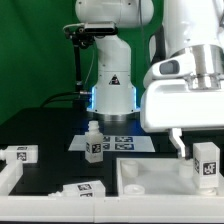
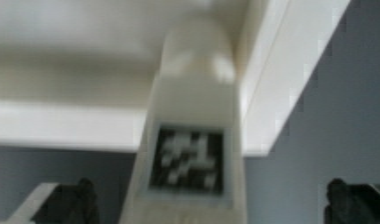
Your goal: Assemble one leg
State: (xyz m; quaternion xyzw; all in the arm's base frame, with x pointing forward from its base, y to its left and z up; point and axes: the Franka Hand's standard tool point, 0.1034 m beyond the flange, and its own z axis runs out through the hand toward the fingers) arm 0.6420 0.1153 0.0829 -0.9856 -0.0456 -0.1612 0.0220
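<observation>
A white leg (image 1: 207,163) with a black-and-white tag stands upright at the right end of the white tabletop (image 1: 150,178). My gripper (image 1: 198,150) hangs over it, open, with one finger (image 1: 183,146) beside the leg. In the wrist view the leg (image 2: 196,120) runs up the middle between my dark fingertips (image 2: 62,203), which stand wide apart and do not touch it. My gripper (image 2: 208,208) holds nothing. The tabletop (image 2: 80,90) fills the area behind the leg. Whether the leg sits in a corner hole is hidden.
Another leg (image 1: 95,143) stands upright by the marker board (image 1: 120,141) in front of the arm's base (image 1: 112,95). One leg (image 1: 20,155) lies at the exterior view's left and one (image 1: 82,188) lies near the front edge.
</observation>
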